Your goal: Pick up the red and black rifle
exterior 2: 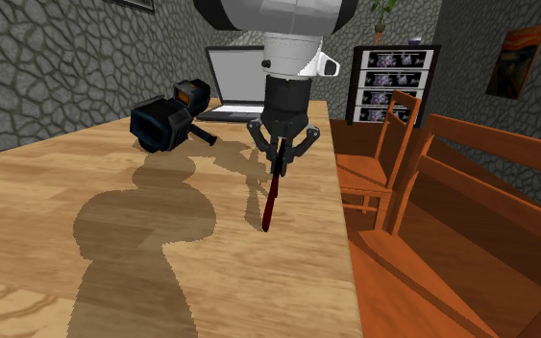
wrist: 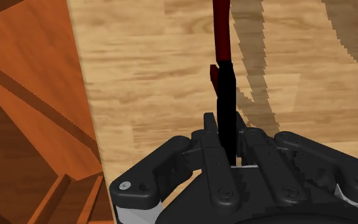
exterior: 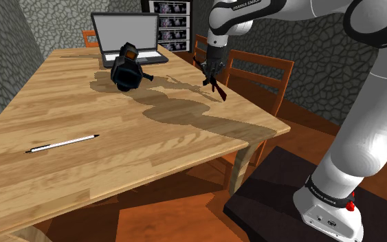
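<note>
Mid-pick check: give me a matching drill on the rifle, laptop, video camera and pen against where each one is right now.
Things:
1. rifle
2. laptop
3. video camera
4. pen

Places:
A. lying alone on the table, toward the shoulder view's left
B. clasped between the fingers of the gripper
C. open at the table's far end
D. standing just in front of the laptop

Pairs: 1-B, 2-C, 3-D, 4-A
</note>
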`<state>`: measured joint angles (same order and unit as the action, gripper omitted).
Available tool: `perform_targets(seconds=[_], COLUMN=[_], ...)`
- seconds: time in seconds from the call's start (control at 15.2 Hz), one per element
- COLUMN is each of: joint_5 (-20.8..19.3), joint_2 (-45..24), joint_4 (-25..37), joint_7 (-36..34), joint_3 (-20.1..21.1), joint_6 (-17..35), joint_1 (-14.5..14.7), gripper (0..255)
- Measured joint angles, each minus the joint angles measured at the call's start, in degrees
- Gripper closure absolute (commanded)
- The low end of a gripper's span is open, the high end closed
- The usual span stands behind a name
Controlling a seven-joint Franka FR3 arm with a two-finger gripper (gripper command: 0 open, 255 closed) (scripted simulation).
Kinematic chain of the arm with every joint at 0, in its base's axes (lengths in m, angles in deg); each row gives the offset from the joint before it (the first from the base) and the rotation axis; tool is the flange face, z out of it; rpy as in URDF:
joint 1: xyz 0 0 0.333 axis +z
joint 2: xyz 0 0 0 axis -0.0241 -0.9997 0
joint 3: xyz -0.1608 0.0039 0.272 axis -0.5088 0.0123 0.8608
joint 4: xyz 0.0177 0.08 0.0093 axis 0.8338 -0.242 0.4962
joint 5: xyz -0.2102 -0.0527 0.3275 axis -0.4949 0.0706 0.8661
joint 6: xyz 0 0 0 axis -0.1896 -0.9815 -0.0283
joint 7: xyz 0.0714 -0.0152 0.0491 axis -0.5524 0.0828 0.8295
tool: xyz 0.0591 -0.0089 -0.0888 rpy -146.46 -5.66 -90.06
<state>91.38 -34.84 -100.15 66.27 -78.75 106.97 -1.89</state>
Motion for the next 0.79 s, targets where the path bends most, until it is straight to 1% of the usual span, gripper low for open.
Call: perform_targets(seconds=[0.79], joint_5=[-0.22], joint_2=[0.37], joint_4=[7.93], joint_7=[-0.61], joint_3=[-0.06], joint_6=[-8.26], joint_1=[-0.07], gripper=[255])
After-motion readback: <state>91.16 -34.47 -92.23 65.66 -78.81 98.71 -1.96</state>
